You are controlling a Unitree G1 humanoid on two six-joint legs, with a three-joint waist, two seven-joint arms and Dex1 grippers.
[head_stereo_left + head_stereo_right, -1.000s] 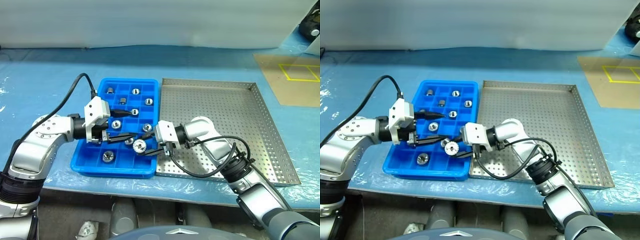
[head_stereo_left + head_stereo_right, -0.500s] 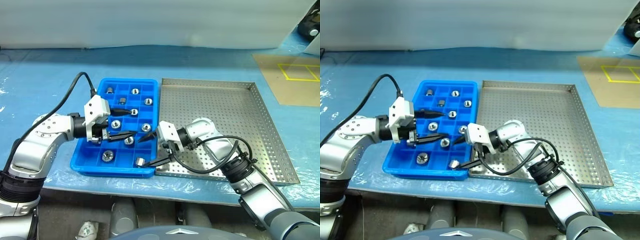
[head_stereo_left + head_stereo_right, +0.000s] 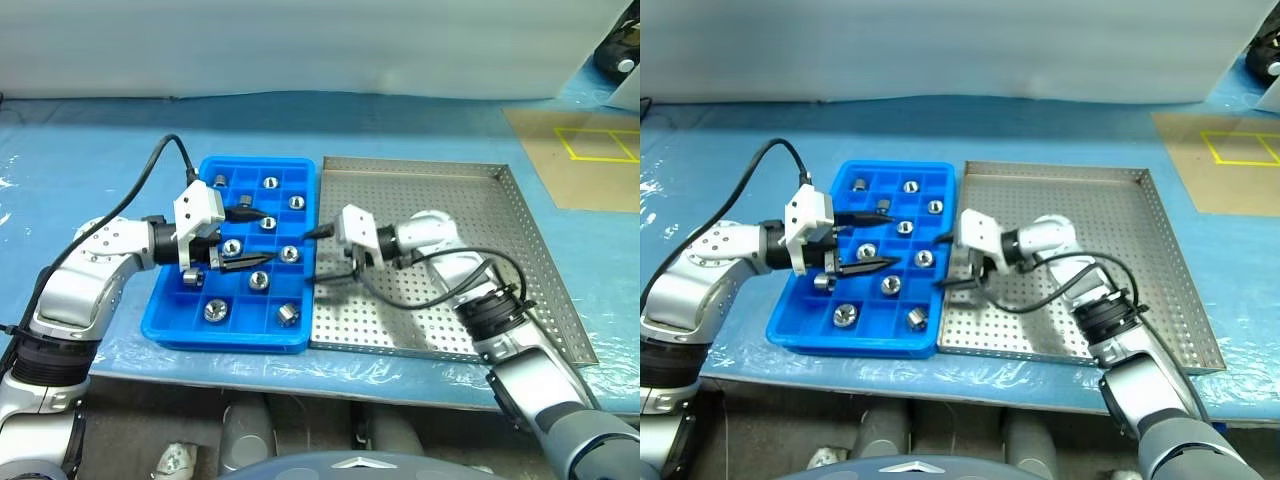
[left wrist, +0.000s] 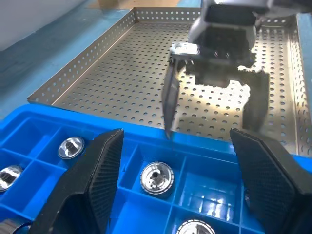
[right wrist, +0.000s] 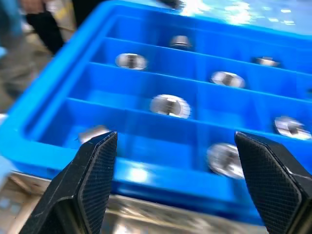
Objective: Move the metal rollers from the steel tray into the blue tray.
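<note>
The blue tray (image 3: 203, 322) lies left of the steel tray (image 3: 470, 215), edge to edge. Several metal rollers sit in its compartments, among them one in the front right compartment (image 3: 286, 316) and one mid-tray (image 3: 232, 247). My left gripper (image 3: 246, 239) hovers open over the tray's middle with nothing between its fingers. My right gripper (image 3: 325, 258) is open and empty above the seam between the two trays, pointing at the blue tray. The left wrist view shows the right gripper (image 4: 213, 105) over the perforated steel floor. The right wrist view shows rollers (image 5: 169, 105) in the compartments.
Both trays rest on a table covered in blue plastic sheet (image 3: 90, 160). A brown board with a yellow square (image 3: 590, 150) lies at the far right. Black cables (image 3: 150, 175) loop from the left wrist and the right wrist (image 3: 440, 290). The table's front edge runs just below the trays.
My right gripper, shut on a roller over the blue tray's front right, has opened and dropped it into the front right compartment. It then drew back to the trays' seam. The left gripper has stayed put.
</note>
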